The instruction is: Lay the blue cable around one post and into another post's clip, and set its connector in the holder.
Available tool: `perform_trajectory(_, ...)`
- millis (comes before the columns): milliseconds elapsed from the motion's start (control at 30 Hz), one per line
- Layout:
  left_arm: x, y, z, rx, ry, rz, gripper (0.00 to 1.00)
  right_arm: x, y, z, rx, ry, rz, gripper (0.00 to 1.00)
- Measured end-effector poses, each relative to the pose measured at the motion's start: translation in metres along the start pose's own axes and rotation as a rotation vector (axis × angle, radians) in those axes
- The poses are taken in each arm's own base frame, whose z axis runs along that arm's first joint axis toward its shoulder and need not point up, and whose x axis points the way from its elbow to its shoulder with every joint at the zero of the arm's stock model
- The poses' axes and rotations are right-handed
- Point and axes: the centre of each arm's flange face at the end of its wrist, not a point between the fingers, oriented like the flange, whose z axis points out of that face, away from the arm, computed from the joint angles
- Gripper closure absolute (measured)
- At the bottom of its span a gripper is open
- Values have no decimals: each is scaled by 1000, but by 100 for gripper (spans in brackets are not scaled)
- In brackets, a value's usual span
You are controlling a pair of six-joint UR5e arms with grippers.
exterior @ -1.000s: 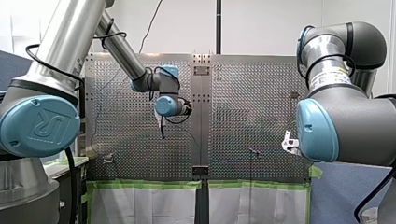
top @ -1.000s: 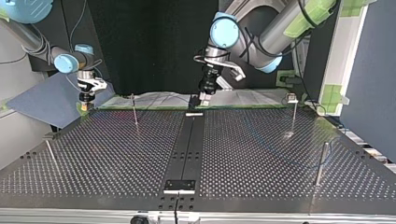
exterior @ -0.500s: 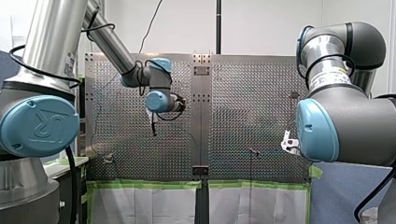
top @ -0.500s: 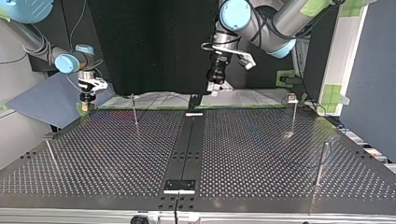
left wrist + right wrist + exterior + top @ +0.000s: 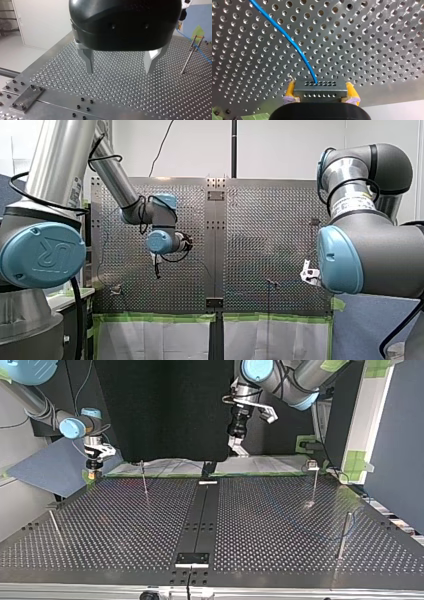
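right wrist view shows my right fingers (image 5: 290,88), yellow-padded, clamped on the connector (image 5: 319,89), the blue cable (image 5: 287,35) curving off loose over the surface (image 5: 374,50), while my left fingers (image 5: 88,60) hang spread and empty, so i judge an unguided run could snag a post (image 5: 188,57) or miss it.

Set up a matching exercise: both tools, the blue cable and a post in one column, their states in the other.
1. left tool
2. right tool
3. blue cable
4. post

A. runs out of the connector
B. open and empty
C. stands on the perforated table
D. shut on the connector

Pairs: 1-B, 2-D, 3-A, 4-C.
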Motion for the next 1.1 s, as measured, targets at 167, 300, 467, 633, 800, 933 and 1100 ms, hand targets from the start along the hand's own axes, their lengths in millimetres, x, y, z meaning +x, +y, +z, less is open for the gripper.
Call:
perform_trajectory(167, 10, 7, -13, -1, 0, -1, 0, 0, -2, 0, 9, 0, -1, 100)
perform_trajectory(300, 17, 12, -22, -2, 0, -1, 0, 0, -2, 0, 10, -1, -1, 100)
perform_trajectory(467, 28, 20, -40, -4, 13, 2, 0, 0, -2, 0, 10, -2, -1, 100)
perform_trajectory(633, 41, 31, -61, -16, 54, 15, 0, 0, -2, 0, 10, -1, -2, 100)
perform_trajectory(800, 50, 38, -76, -26, 88, 26, 0, 1, -2, 2, 9, 2, -6, 100)
perform_trajectory(933, 52, 40, -79, -30, 96, 29, 0, 5, -1, 5, -3, 4, -25, 100)
perform_trajectory(1100, 52, 41, -80, -31, 97, 30, 0, 9, -2, 9, -10, -9, -55, 100)
